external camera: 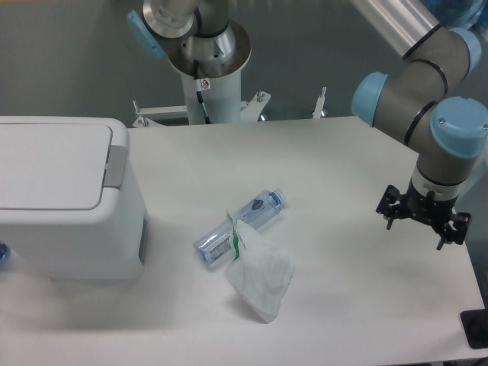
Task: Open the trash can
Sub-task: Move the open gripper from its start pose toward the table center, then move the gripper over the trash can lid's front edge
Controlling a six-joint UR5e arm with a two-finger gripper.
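The trash can [65, 202] sits at the left edge of the table [343, 160], a big white box with rounded corners, cut off by the left side of the picture. Its flat white lid [49, 164] lies down flush on top, shut, and the grey latch tab [115, 165] is on the lid's right edge, facing the middle of the table.

The arm [415, 91] comes in from the upper right, grey tubes with light blue joint caps, and bends down over the right part of the table. The gripper [422, 216] hangs at its end, black, pointing downward, well apart from the trash can and holding nothing. Its small black prongs stand spread to either side, but from this angle I cannot tell whether the fingers are parted or closed (the dark parts blur together).

Near the middle of the table a clear plastic bottle [240, 225] lies on its side, its blue cap [276, 197] pointing up and to the right. A crumpled white plastic bag [261, 278] lies over the bottle's lower end and spreads toward the front of the table. Both are between the trash can and the gripper, touching neither.

Behind the table, at the top of the picture, stands the white post [207, 84] of a mount with a metal ring on it.
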